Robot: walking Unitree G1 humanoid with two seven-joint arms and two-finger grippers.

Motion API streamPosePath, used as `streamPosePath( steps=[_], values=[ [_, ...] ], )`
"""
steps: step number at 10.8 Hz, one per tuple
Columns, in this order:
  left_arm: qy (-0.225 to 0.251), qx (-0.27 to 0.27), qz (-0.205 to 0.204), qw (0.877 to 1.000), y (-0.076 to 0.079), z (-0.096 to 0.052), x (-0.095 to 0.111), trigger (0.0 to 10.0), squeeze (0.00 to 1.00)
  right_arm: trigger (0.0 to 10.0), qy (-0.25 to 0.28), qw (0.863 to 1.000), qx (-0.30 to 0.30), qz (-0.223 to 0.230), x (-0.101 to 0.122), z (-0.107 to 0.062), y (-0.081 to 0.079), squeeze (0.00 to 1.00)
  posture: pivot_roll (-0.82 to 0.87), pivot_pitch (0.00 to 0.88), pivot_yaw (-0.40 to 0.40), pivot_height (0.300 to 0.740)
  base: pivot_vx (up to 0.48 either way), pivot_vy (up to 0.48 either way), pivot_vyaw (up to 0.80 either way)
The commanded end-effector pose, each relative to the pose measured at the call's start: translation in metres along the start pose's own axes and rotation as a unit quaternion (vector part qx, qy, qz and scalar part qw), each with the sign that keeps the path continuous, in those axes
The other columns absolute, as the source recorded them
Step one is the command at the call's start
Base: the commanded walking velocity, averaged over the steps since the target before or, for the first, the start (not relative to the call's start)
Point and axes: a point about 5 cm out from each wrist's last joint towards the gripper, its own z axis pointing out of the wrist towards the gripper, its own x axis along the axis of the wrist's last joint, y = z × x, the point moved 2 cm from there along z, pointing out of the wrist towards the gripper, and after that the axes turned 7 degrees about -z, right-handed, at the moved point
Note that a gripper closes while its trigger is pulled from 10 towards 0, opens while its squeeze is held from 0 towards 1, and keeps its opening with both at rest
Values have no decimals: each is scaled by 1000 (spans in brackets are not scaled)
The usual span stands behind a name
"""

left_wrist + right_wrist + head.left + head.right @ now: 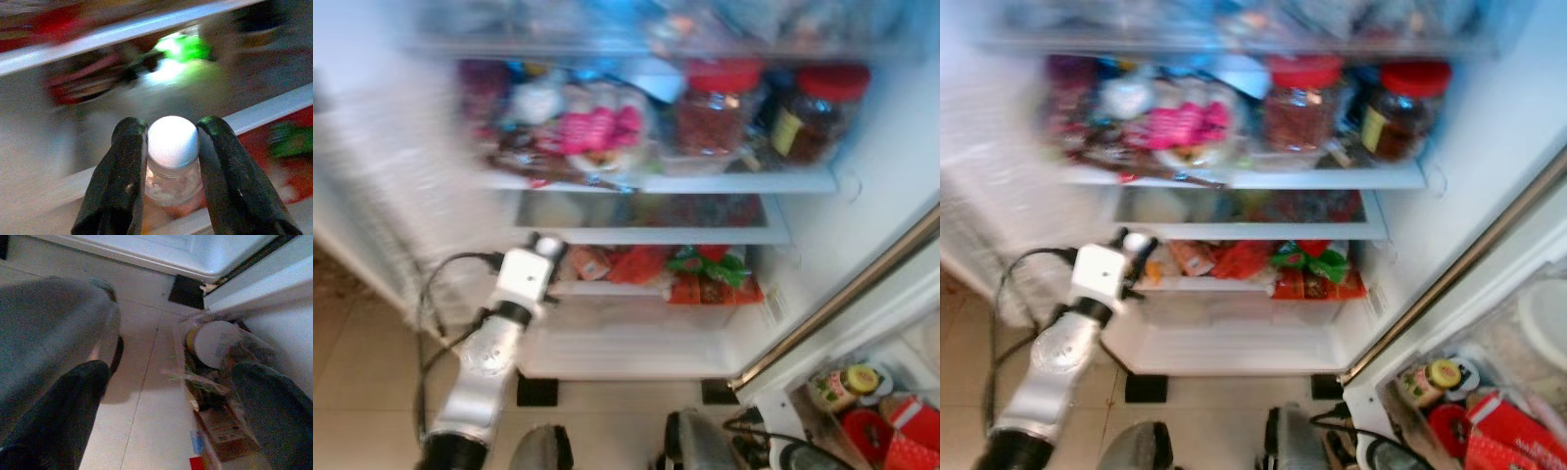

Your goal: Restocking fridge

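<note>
Left tool (pixel 166 142) grips a white-capped bottle (pixel 173 156), seemingly near the fridge shelf (pixel 636 235).

An open fridge (pixel 862 176) with a bright white interior stands on a floor (pixel 362 362) of pale beige tiles with thin grout lines. Light inside the fridge washes its walls blue-white, and its glass shelves (pixel 656 182) are crowded. Two dark feet (pixel 537 391) sit under its base. To the fridge's right, its open door (pixel 842 304) shows a dark seal strip, with door bins (pixel 1489 411) below holding jars and red packets.
</note>
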Motion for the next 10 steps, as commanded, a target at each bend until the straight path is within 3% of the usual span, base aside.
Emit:
streamPosePath(
  steps=[1, 4, 7, 10],
  values=[
    [16, -11, -1, 1000, 0, 0, 8, 10000, 0, 10000, -8, 1000, -8, 2, -5, -1, 3, 0, -134, 167, -33, 641, 330, 0, 0],
    [37, -23, 6, 999, 3, 3, 19, 10000, 0, 10000, -5, 1000, -7, 6, -4, -1, 2, 0, -132, 170, -33, 641, 303, 0, -135],
    [53, -30, 6, 998, 4, 4, 27, 10000, 0, 10000, -4, 1000, -8, 7, -4, -1, 3, 0, -132, 171, -34, 641, 0, 0, 0],
    [31, -12, 8, 999, -3, -3, 10, 10000, 0, 10000, -2, 1000, -8, 9, -4, -1, 3, 0, -136, 171, -36, 641, 0, 0, 0]
  ],
)
